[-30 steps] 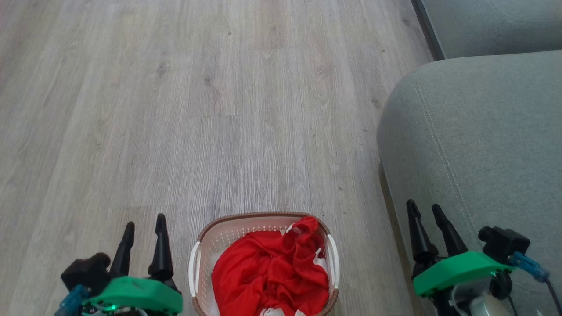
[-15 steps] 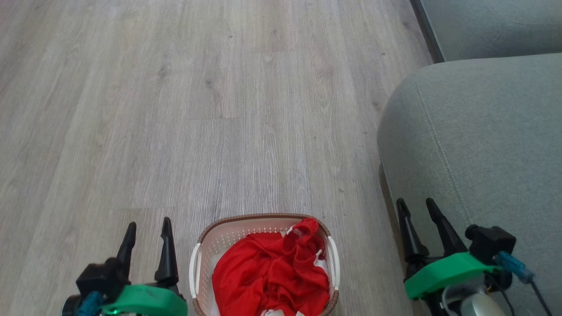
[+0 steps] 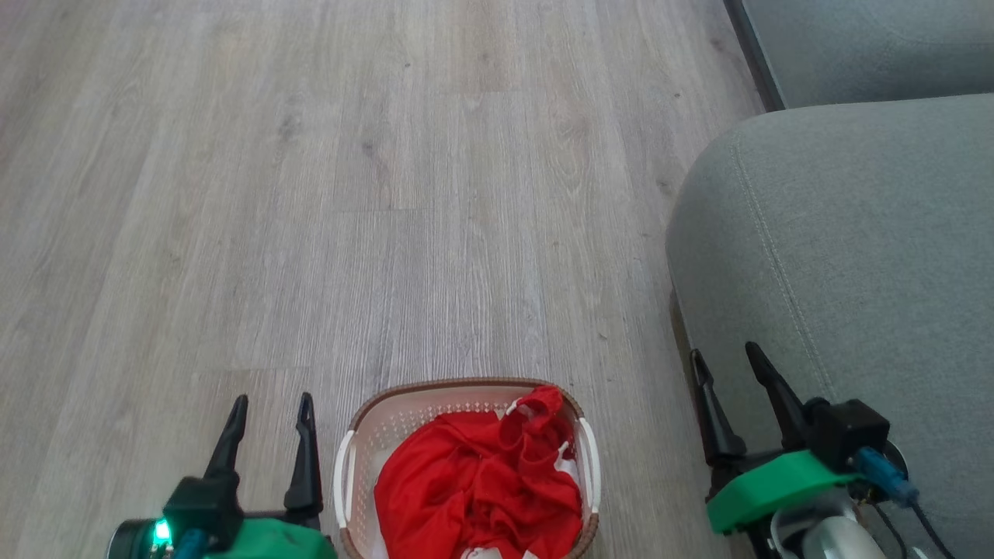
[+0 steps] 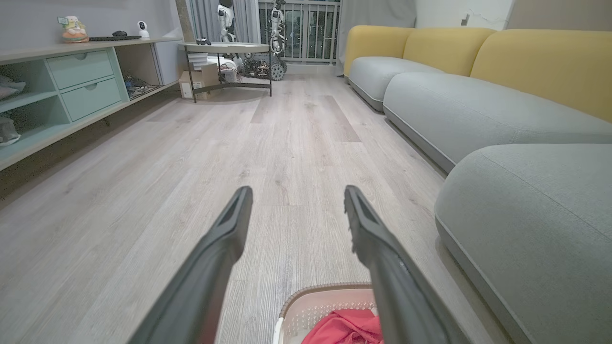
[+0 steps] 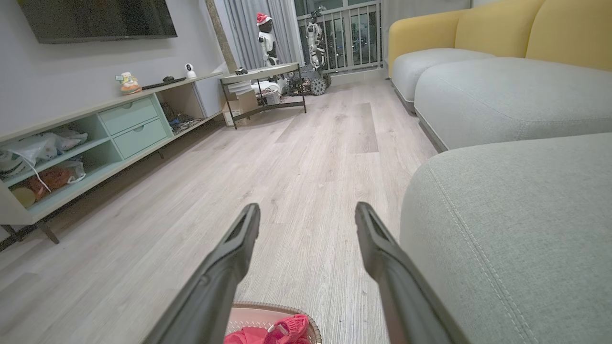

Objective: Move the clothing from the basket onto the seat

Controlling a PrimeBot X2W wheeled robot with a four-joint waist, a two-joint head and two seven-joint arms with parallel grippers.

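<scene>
1. Clothing (image 3: pixel 481 485), a crumpled red heap with white trim, lies in the basket (image 3: pixel 466 384), and none of it is on the cushion yet.
2. Standing here, I see the basket on the wooden floor (image 3: pixel 388 194), near the rounded front edge of the grey-green seat (image 3: pixel 854 233), with a strip of bare boards between the two. Basket, heap and seat sit as they did a second ago.
3. The left gripper (image 3: pixel 272 397) hovers just beside the basket's left handle, over the boards, its two dark fingers spread wide and holding nothing. Since a second ago it has slid a little toward the basket, and a green light now shows on its body.
4. The right gripper (image 3: pixel 724 349) hangs by the seat's front edge, right of the basket, its fingers likewise spread and empty. A second ago its tips stood further over the cushion; it has drifted left, toward the gap between seat and basket.
5. In the left wrist view the basket's far rim and a fold of red cloth lie low beside the right finger. In the right wrist view they show low between the two fingers.
</scene>
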